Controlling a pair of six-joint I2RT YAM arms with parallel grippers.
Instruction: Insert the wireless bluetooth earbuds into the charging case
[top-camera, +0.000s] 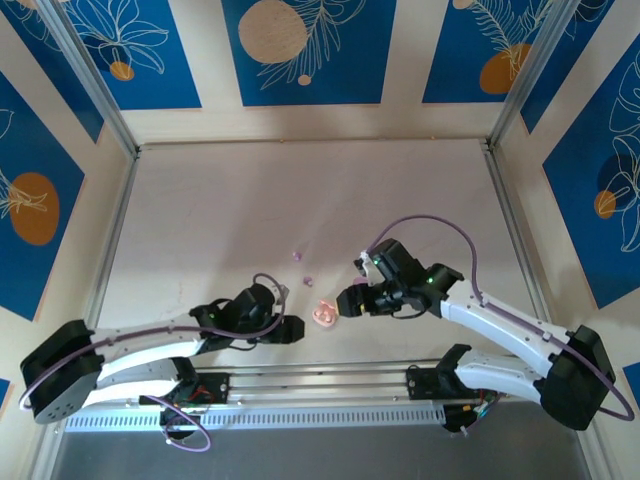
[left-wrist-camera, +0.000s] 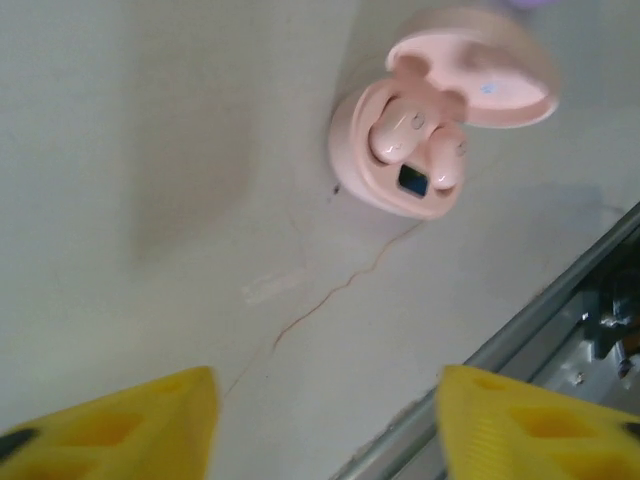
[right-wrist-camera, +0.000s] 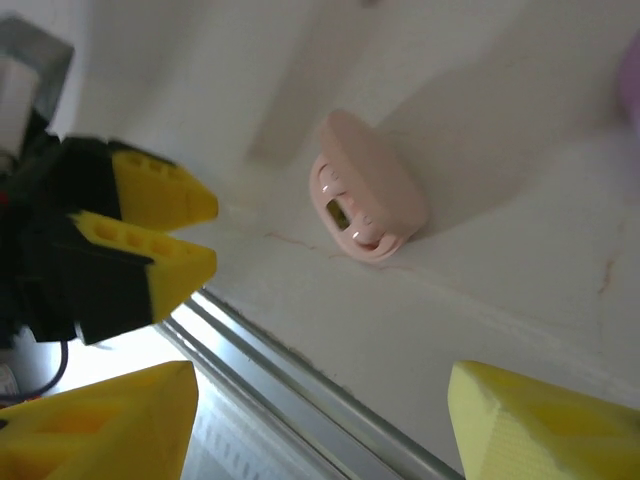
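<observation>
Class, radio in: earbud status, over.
Left end effector, right end effector open, empty. Pink case open, pink earbuds seated. Purple earbuds loose beyond. Nothing blocking.

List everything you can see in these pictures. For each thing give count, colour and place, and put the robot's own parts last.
charging case: one, pale pink, lid open, on the table between the two tools
pink earbuds: two, pale pink, seated in the case
near purple earbud: one, purple, loose on the table beyond the case
far purple earbud: one, purple, loose, farther back
table: one, off-white
rail: one, silver, along the near table edge
left arm: one, white and black, near left
right arm: one, white and black, near right
left tool: one, yellow fingers, open, empty
right tool: one, yellow fingers, open, empty
</observation>
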